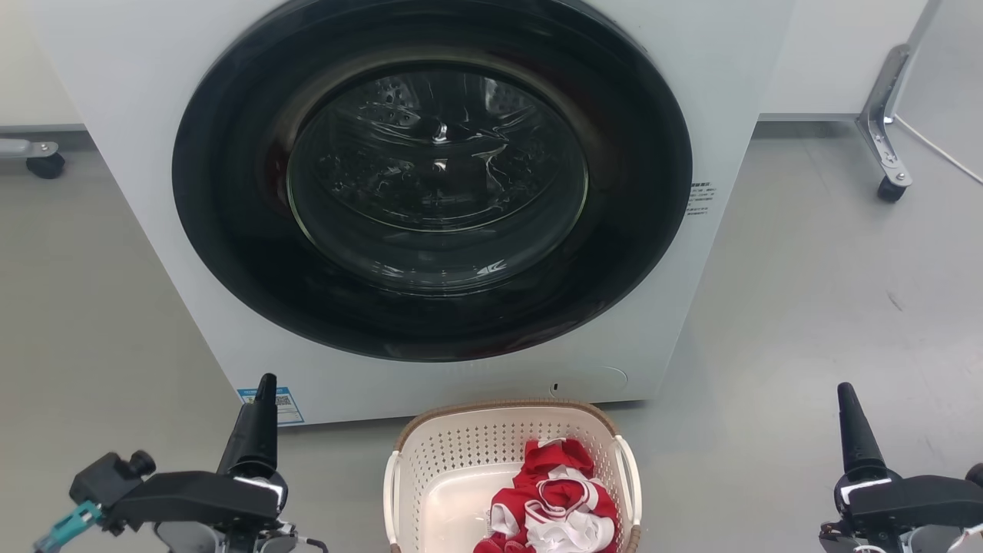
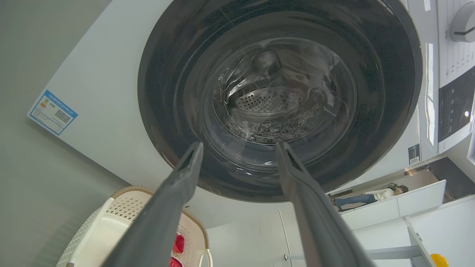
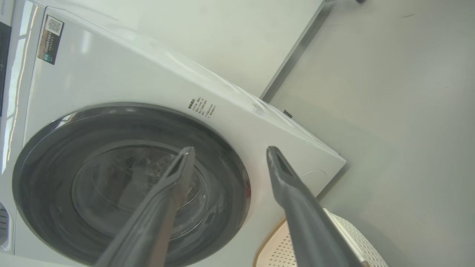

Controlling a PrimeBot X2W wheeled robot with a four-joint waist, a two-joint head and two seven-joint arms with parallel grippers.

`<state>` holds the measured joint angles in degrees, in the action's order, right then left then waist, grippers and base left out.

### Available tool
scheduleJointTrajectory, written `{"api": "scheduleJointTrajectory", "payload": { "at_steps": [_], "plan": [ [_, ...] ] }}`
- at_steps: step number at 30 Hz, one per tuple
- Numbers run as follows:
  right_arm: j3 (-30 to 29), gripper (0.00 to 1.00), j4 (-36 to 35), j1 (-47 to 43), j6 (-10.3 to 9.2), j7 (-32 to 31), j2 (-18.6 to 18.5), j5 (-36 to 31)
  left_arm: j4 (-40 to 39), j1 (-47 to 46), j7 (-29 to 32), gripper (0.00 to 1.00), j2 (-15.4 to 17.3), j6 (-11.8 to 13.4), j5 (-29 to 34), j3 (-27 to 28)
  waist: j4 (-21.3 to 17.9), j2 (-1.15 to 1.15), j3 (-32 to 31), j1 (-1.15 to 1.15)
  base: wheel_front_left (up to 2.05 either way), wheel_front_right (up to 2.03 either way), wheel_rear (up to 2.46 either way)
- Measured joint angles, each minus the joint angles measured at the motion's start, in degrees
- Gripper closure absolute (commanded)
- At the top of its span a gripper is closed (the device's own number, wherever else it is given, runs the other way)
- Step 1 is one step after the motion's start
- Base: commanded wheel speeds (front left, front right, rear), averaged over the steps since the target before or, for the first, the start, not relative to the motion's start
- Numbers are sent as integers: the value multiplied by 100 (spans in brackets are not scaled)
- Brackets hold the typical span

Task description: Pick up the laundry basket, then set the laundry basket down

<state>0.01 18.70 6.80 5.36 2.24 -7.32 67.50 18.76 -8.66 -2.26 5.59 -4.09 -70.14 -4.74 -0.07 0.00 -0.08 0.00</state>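
Nearest, at the lower left, the left gripper (image 2: 239,146) has its fingers (image 2: 174,193) spread apart, holding nothing. At the lower right, the right gripper (image 3: 231,150) is likewise parted and empty. Between them, touched by neither, the laundry basket (image 1: 461,445) stands on the grey floor (image 1: 806,307), just in front of the white washing machine (image 1: 737,92). Red and white clothes (image 1: 557,499) lie in its right half. A blue sticker (image 1: 290,408) marks the machine's lower left corner.
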Motion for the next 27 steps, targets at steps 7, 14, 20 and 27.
{"api": "scheduleJointTrajectory", "payload": {
  "at_steps": [7,14,20,27],
  "plan": [
    [309,0,-53,118,-135,148,-209,-832,-85,-93,-159,0,144,166,759,-285,3,0,-10,0,0,0,0],
    [594,0,-97,170,-241,308,-388,-1647,-137,-168,-299,0,280,319,1505,-549,4,0,-11,0,0,0,0],
    [808,0,-116,221,-320,443,-499,-2227,-171,-178,-443,0,374,438,2100,-727,-5,0,-8,0,0,0,0],
    [1000,0,-116,254,-385,581,-591,-2849,-207,-186,-587,0,415,547,2590,-896,-16,0,2,0,0,0,0]
  ]
}}
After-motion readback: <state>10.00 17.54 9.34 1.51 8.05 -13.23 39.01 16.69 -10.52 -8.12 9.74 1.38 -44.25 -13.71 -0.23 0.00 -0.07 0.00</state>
